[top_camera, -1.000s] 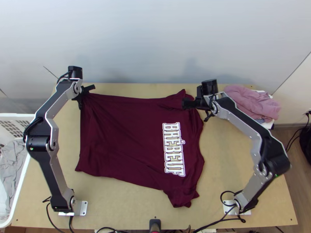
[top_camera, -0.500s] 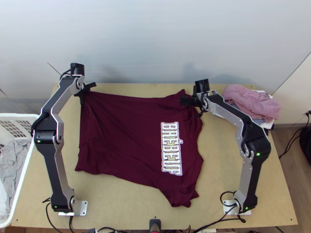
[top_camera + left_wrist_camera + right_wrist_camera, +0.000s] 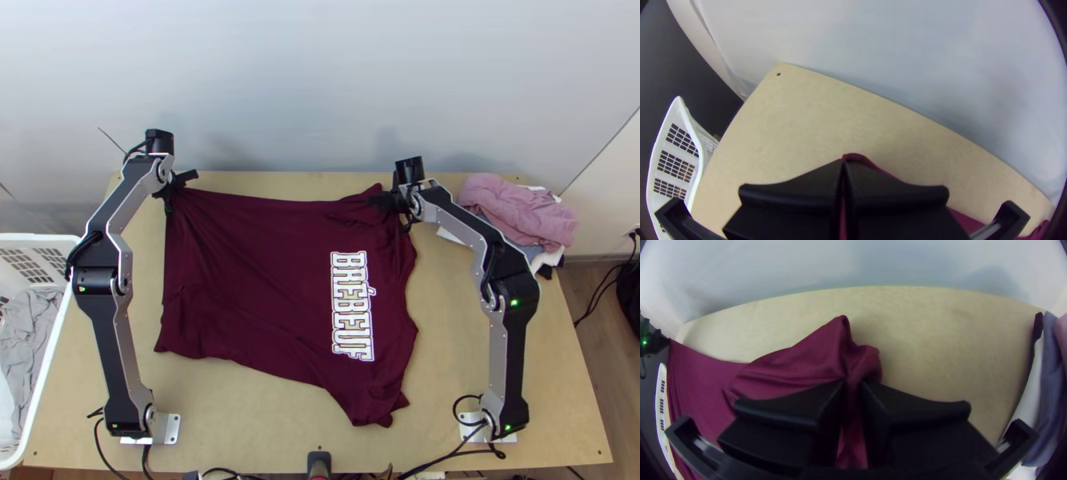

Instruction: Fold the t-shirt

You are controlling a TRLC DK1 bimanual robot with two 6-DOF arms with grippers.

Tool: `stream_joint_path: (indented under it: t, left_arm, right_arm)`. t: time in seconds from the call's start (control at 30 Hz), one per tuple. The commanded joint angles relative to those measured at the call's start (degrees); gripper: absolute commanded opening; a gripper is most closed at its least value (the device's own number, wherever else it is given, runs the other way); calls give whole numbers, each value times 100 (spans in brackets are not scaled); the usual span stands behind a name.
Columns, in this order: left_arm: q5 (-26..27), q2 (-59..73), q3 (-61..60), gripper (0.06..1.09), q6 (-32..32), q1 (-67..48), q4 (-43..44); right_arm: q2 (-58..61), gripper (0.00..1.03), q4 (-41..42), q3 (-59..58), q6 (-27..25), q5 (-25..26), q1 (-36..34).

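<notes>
On the wooden table (image 3: 472,336), a mostly spread maroon t-shirt (image 3: 248,280) is being held in the top view: its ten-o'clock corner is being pinched by the left gripper (image 3: 178,190), fingers nearly together; toward one o'clock, bunched cloth is being clasped by the right gripper (image 3: 390,206), fingers narrowly parted.

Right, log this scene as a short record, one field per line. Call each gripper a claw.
garment: dark red t-shirt, white lettering showing
layout: spread out, creased, not folded
left claw: shut on the t-shirt's far left corner
right claw: close-set around bunched cloth at the far right, near a sleeve
surface: light wooden table
far right of table: pink cloth atop other cloths
beside table, left: white basket holding grey cloth
</notes>
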Motion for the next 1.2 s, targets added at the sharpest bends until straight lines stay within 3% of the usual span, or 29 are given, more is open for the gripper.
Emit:
stream_joint_path:
  t: [0.0, 0.2, 0.67, 0.83, 1.17]
  left_arm:
    - [3, 4, 74, 10, 7, -42, -45]
    - [3, 66, 276, 10, -1, -42, -45]
    - [-111, 400, 1032, 10, -10, 11, 104]
    - [-111, 435, 1049, 10, 95, 11, 552]
    - [-111, 796, 1128, 10, 605, 108, 1598]
  right_arm:
    - [113, 3, -20, 346, -65, -32, 17]
    - [-63, 3, 50, 610, -91, 21, 52]
    - [-54, 3, 1518, 1093, -742, 1076, 316]
    - [192, 3, 2124, 1383, -1093, 1348, 422]
    - [1036, 3, 2300, 2438, -1454, 1682, 430]
